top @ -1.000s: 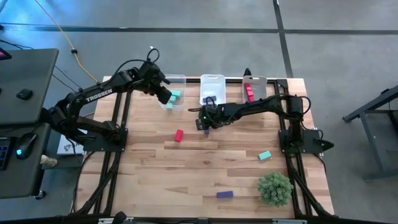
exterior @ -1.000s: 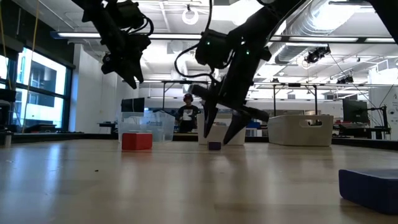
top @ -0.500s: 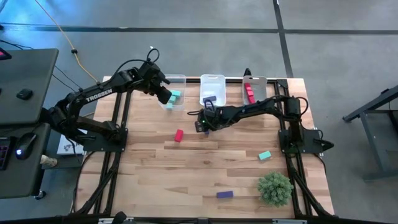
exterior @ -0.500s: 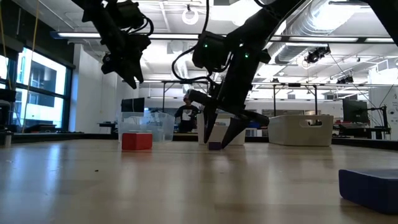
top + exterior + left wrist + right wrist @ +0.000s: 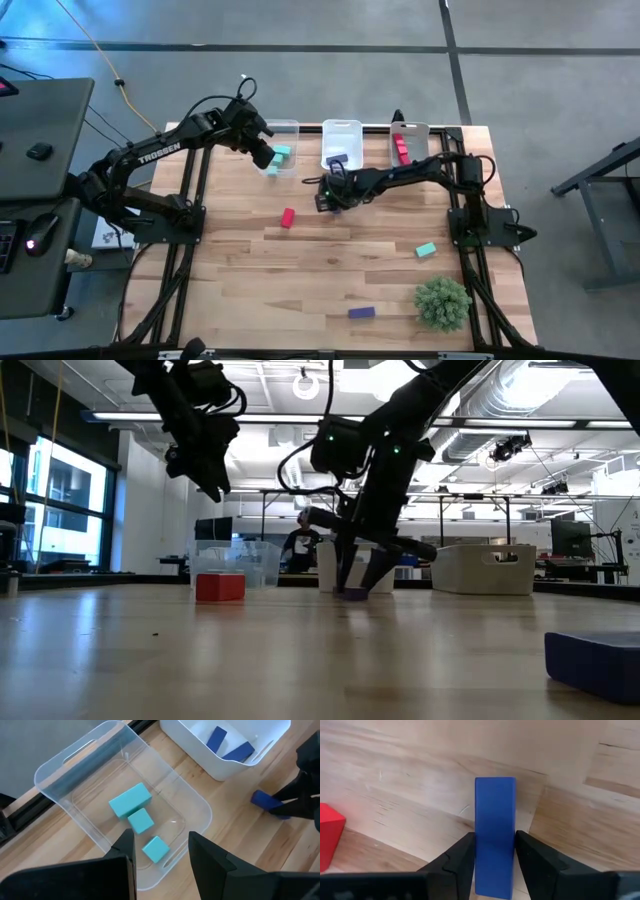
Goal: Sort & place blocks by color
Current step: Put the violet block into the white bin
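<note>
A purple block (image 5: pixel 495 820) lies on the table just in front of the middle white bin (image 5: pixel 342 127). My right gripper (image 5: pixel 495 865) has come down over it and is shut on it; the low view shows the gripper (image 5: pixel 355 585) at the tabletop. My left gripper (image 5: pixel 161 855) hangs open and empty over the clear left bin (image 5: pixel 65 760), where three teal blocks (image 5: pixel 141 820) lie. On the table also lie a red block (image 5: pixel 288 217), a teal block (image 5: pixel 426 250) and another purple block (image 5: pixel 361 312). My right gripper pinches the purple block's two long sides (image 5: pixel 495 870) between its two fingers, near the middle of the bar. The fingers (image 5: pixel 465 855) come from above, pointing steeply down, and lie across the bar. The block lies flat on the table.
The middle bin holds purple blocks (image 5: pixel 337 159). The right bin (image 5: pixel 410 128) holds red blocks (image 5: pixel 401 148). A fuzzy green plant ball (image 5: pixel 442 302) sits near the front right corner. The table's frame rails run along both sides.
My right gripper has sunk the last bit to the table over the purple block, and its fingers have closed in from wide apart onto the block's sides. The block has shifted slightly with the fingers.
</note>
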`<state>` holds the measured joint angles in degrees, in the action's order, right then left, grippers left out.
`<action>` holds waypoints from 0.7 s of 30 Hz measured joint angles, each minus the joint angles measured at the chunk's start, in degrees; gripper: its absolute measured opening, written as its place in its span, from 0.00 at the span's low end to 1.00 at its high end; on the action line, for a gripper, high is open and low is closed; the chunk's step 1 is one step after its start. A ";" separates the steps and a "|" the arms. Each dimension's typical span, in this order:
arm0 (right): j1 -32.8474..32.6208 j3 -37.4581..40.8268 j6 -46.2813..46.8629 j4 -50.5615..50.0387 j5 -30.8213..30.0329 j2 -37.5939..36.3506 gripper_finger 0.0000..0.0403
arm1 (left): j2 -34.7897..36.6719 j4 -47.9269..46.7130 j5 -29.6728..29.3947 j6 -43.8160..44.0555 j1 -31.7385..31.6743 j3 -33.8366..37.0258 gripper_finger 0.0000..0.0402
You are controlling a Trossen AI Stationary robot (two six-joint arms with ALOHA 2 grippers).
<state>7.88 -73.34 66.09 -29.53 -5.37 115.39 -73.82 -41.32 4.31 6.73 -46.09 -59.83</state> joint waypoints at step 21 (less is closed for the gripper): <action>0.85 0.11 -5.07 -2.04 2.67 -0.09 0.19 | 0.00 0.07 0.01 -4.52 0.01 0.00 0.25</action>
<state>8.73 -73.23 61.01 -31.57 -2.70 115.31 -73.82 -41.25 4.32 2.21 -46.09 -59.83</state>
